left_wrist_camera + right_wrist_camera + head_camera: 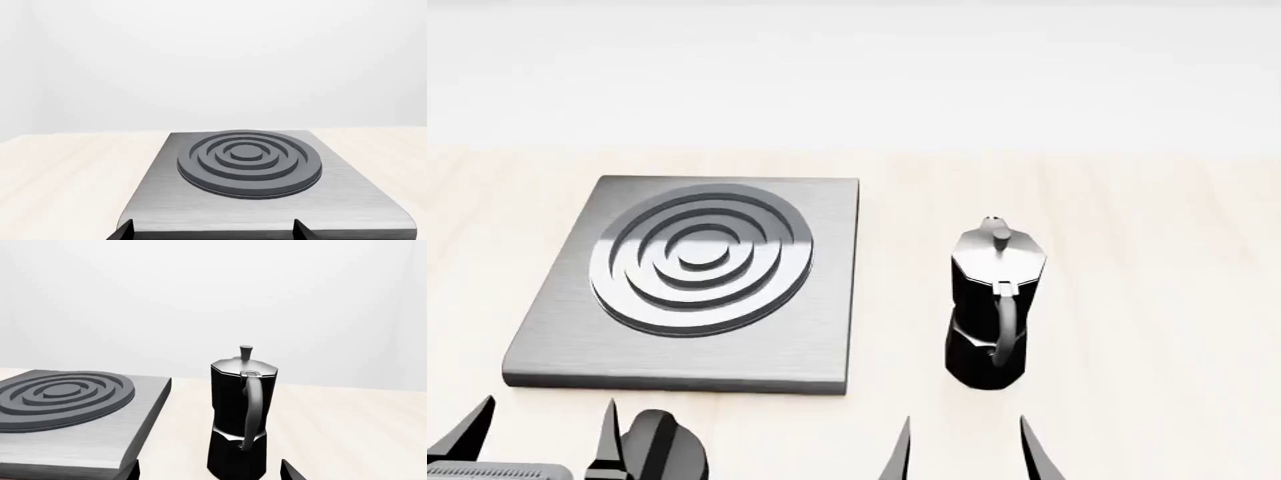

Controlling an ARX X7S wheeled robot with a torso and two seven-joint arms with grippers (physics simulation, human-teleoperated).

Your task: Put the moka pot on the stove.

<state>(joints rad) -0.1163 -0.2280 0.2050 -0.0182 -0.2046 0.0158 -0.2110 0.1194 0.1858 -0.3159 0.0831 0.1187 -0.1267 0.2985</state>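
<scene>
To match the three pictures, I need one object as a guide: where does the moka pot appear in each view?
Head view: moka pot stands right of centre on the table, apart from the stove.
Right wrist view: low centre, handle toward the camera.
Left wrist view: not in it.
Shared landmark: the stove's ring burner.

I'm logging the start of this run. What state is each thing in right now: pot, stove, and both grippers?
moka pot: upright on the table, lid on, handle toward the robot, beside the stove, not gripped.
stove: flat on the table, burner bare.
left gripper: open, holding nothing, near the stove's front edge.
right gripper: open, holding nothing, in front of the pot.
</scene>
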